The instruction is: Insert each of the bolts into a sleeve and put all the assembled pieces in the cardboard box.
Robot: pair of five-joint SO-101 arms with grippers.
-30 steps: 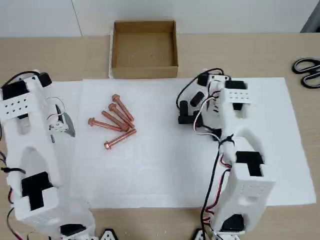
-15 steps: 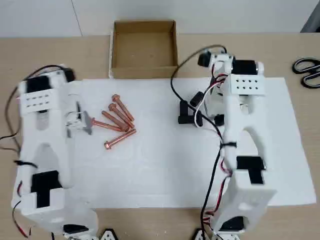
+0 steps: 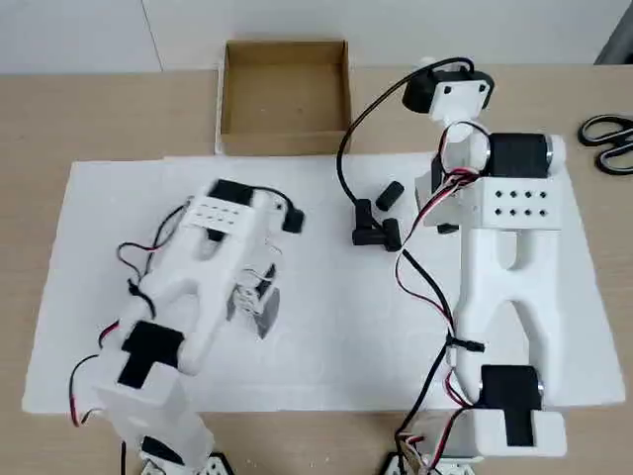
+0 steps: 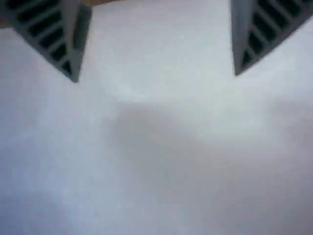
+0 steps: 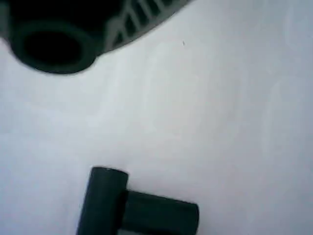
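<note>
My left arm lies slantwise across the white paper [image 3: 326, 336], and its body hides the copper bolts. The left gripper [image 3: 255, 305] [image 4: 155, 76] is open over bare paper, with nothing between its fingers. Several black sleeves [image 3: 389, 195] lie near the paper's middle, right of the left arm. Two of them form a T [image 5: 105, 200] on the paper. My right arm [image 3: 509, 198] stands over their right side. The right gripper [image 5: 88, 34] holds a black sleeve [image 5: 49, 49] raised above the paper, seen end-on. The open cardboard box [image 3: 286, 143] sits at the back.
Black scissors [image 3: 608, 139] lie on the wooden table at the far right. Black cables [image 3: 346, 168] loop from the right arm over the sleeves. Bare paper stretches along the front between the two arm bases.
The left arm has swung right from the table's left edge and now covers the bolts. The right arm has shifted right and towards the back, off the sleeves.
</note>
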